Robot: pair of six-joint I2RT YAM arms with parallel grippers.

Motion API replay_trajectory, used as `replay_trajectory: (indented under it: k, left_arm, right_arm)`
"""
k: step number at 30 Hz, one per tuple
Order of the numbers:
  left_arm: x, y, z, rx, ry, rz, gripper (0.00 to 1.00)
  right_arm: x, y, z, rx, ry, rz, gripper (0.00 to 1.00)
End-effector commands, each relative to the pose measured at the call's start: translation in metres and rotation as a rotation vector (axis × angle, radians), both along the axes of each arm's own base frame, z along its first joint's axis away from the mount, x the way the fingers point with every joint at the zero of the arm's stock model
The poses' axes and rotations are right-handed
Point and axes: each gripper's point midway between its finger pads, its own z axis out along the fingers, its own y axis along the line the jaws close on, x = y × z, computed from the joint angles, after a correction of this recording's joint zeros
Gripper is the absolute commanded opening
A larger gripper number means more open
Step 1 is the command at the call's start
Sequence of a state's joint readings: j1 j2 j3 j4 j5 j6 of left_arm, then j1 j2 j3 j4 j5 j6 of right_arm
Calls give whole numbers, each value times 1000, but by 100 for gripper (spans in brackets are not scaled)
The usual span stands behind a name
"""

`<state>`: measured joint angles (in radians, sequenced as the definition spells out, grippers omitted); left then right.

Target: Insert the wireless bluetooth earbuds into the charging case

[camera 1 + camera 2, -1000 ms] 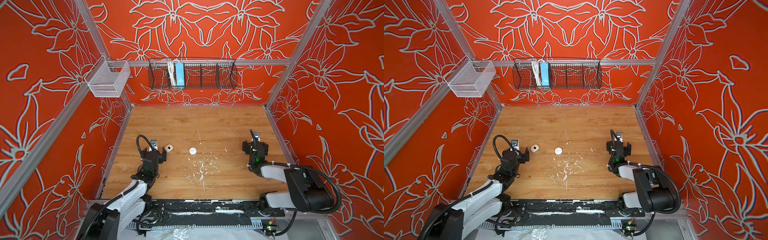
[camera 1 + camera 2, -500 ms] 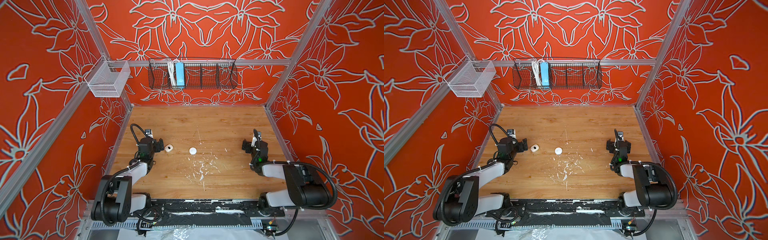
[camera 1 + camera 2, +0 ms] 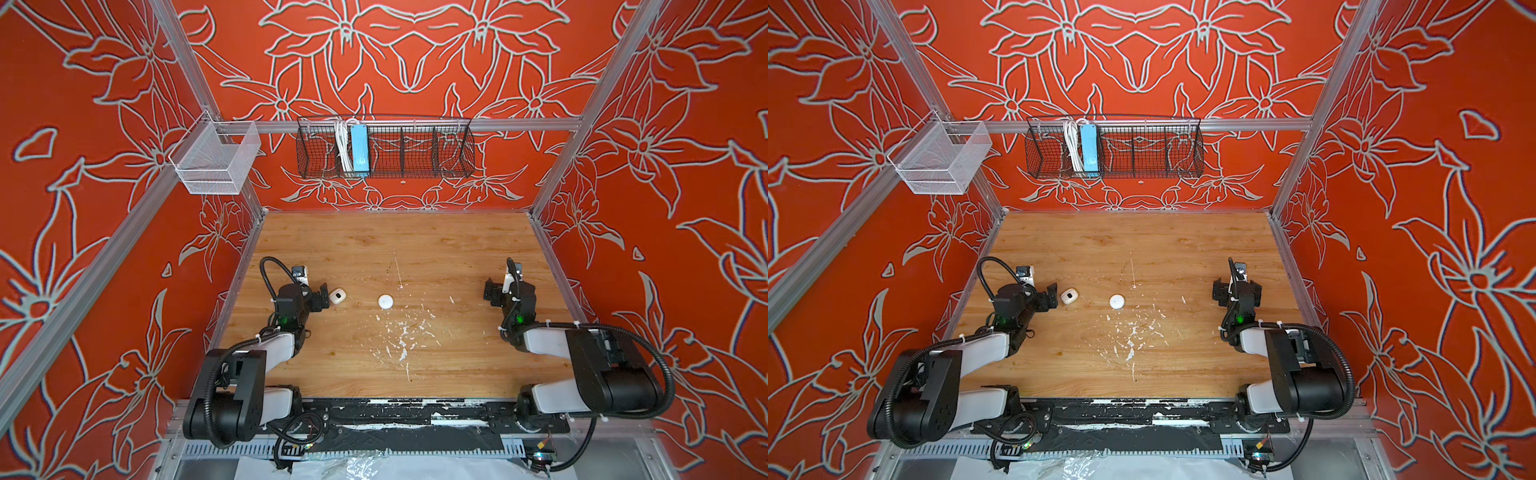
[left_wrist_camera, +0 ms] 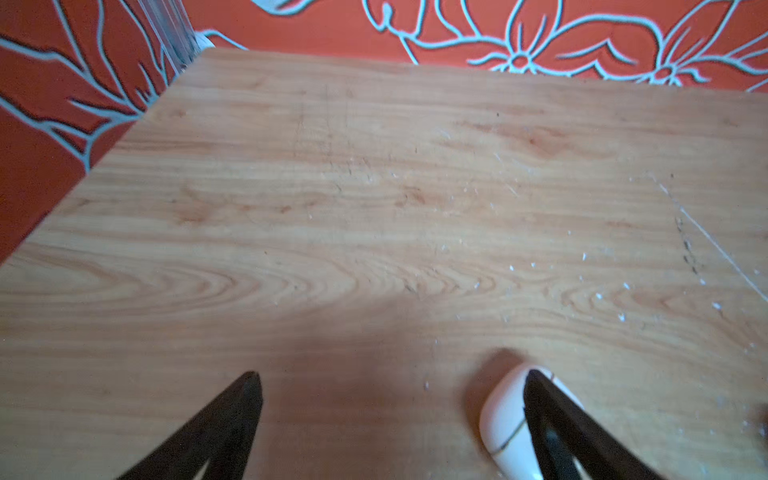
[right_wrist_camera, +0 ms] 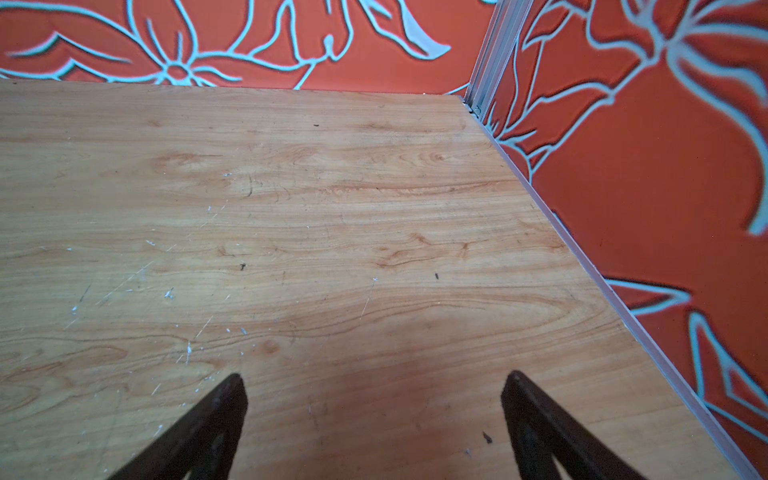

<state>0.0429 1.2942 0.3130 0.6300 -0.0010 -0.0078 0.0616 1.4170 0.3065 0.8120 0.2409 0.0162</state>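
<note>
Both top views are bright and evenly lit, with no hot glare on the desk, just faint soft shadows under the arms. The wall pattern picks up colour fringing toward the edges. The wrist views are softer. The left fingers and right fingers are dark, fuzzy wedges with a dim, warm shadow pooled between and just ahead of them. The small case just beyond one left finger is blurry, and the wall beside the right fingers smears.
</note>
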Motion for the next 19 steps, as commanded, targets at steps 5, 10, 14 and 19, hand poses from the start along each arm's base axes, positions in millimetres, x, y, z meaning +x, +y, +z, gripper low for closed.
replay_trajectory:
  k: [5,10,14,19]
  left_arm:
    - [0,-3,-1,-18,4,-18,97]
    - [-1,-4,-2,-18,11,-23,97]
    - [0,-4,-2,-19,12,-23,97]
    - [0,-4,-2,-20,12,-22,97]
  right_arm:
    - [2,3,5,8,-15,15,98]
    - [2,3,5,8,-14,15,98]
    - [2,3,5,8,-14,15,98]
    - [2,3,5,8,-15,15,98]
